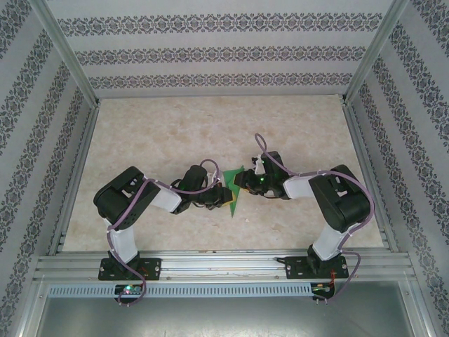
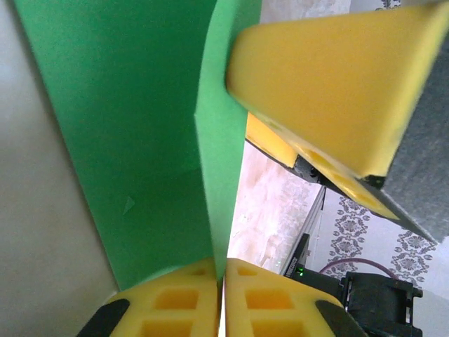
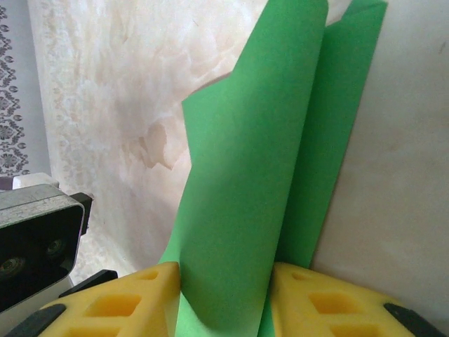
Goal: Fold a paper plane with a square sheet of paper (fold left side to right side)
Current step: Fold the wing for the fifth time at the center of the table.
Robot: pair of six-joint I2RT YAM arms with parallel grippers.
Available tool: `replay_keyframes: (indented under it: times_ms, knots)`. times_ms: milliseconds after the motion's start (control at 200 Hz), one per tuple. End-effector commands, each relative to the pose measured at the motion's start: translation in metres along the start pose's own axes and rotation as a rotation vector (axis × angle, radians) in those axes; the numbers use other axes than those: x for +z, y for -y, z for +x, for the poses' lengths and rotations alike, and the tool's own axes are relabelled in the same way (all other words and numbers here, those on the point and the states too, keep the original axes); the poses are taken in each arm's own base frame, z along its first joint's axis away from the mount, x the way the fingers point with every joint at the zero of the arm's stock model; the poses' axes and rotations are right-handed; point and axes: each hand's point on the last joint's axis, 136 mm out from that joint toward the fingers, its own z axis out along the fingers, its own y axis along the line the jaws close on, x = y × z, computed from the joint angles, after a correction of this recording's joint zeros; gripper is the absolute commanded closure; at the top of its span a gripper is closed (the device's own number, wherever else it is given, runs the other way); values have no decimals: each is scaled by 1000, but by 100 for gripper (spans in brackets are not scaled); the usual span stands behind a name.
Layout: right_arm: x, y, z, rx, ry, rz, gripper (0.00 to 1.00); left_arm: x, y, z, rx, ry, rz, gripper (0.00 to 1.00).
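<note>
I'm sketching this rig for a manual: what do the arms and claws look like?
Both arms have black joint housings, white links and black bolted bases, with purple cables looped along them. Each claw has yellow fingers with square recesses. A green light glows on the right wrist.

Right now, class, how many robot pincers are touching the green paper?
2. The left pincer pinches the green paper's edge from the left side. The right pincer straddles a raised fold of it from the right. Both meet mid-table.

Green paper [image 1: 234, 191] between claws, grip unclear
</note>
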Motion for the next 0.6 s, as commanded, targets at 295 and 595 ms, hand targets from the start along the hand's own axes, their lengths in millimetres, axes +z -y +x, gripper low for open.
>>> replay_keyframes:
  times_ms: [295, 595]
  knots:
    - [9, 22, 9, 23, -28, 93, 61, -26, -1, -15, 20, 67, -7, 67]
    - [9, 24, 9, 28, -31, 103, 61, -22, -1, -25, 24, 62, -11, 61]
